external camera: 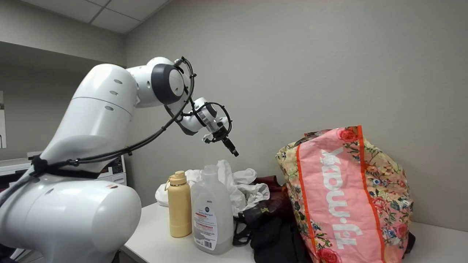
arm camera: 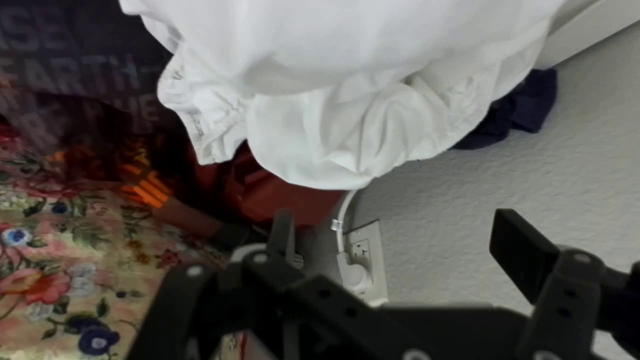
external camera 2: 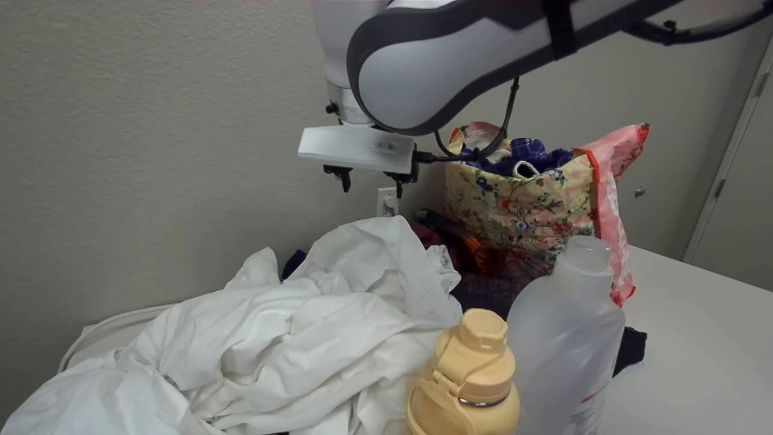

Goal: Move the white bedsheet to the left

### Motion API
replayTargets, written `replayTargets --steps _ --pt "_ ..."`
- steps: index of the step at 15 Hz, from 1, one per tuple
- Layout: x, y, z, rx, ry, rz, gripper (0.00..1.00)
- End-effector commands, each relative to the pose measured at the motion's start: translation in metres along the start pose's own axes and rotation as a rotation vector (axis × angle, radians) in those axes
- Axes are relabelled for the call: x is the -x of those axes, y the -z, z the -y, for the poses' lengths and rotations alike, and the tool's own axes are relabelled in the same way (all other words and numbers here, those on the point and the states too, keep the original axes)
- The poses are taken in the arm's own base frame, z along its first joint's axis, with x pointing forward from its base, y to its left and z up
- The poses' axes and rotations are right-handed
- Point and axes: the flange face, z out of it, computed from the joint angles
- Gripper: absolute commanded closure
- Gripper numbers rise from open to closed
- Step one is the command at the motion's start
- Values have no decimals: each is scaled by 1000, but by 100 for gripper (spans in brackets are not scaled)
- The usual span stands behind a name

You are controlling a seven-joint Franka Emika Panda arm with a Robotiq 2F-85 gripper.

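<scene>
The white bedsheet [external camera 2: 314,326] lies in a crumpled heap on the table, against the wall. In an exterior view it shows partly behind the bottles [external camera: 252,191]. In the wrist view its rounded, ruffled edge fills the upper middle [arm camera: 350,95]. My gripper [external camera 2: 372,188] hangs in the air above the sheet's raised end, near the wall, and does not touch it. It also shows above the heap in an exterior view [external camera: 234,150]. In the wrist view its two black fingers stand wide apart with nothing between them [arm camera: 392,222].
A yellow bottle [external camera: 179,208] and a translucent detergent jug [external camera: 208,193] stand in front of the sheet. Dark clothes [external camera: 274,233] lie beside it, next to a large floral bag [external camera: 340,197] of clothes. A wall outlet [arm camera: 375,250] with a plugged-in cord is behind.
</scene>
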Motion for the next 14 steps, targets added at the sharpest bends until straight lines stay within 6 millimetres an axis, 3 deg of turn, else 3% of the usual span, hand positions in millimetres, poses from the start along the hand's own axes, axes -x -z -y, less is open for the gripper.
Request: replayTargets --steps 1,10,11,12,14 --pt "15 -19 -24 62 -18 89 0" --pt "81 -65 -43 111 -23 352 0" --pt "86 -68 -45 117 -24 365 25" --pt "90 -70 -47 124 -25 377 26" --pt "94 -73 -49 134 -30 392 42"
